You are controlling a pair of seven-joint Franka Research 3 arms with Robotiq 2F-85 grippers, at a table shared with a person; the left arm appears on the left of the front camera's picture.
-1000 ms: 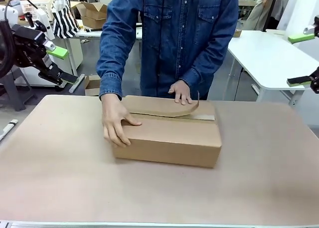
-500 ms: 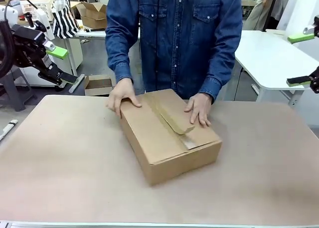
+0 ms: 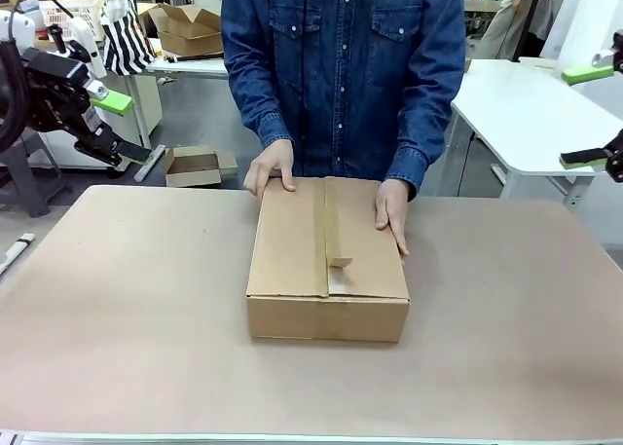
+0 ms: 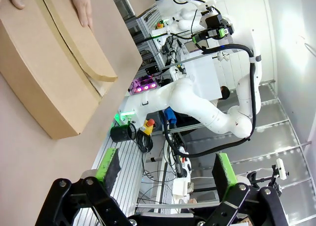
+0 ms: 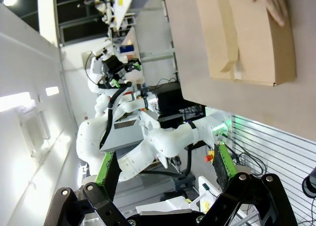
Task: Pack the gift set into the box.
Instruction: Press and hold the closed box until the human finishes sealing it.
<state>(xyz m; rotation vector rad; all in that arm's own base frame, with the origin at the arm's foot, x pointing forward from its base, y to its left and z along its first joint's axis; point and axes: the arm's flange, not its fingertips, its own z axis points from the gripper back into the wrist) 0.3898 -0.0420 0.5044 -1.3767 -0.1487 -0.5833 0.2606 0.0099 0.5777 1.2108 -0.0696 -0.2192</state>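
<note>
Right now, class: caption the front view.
Person steadies closed box on the table; left gripper and right gripper hang open.

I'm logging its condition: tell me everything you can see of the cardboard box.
The box is plain brown corrugated cardboard, shallow and rectangular, lying flat on the table with a short end toward the robot. Its top flaps are folded shut; a brown tape strip runs along the seam, its near end loose. A person rests one hand and the other hand on its far corners.
</note>
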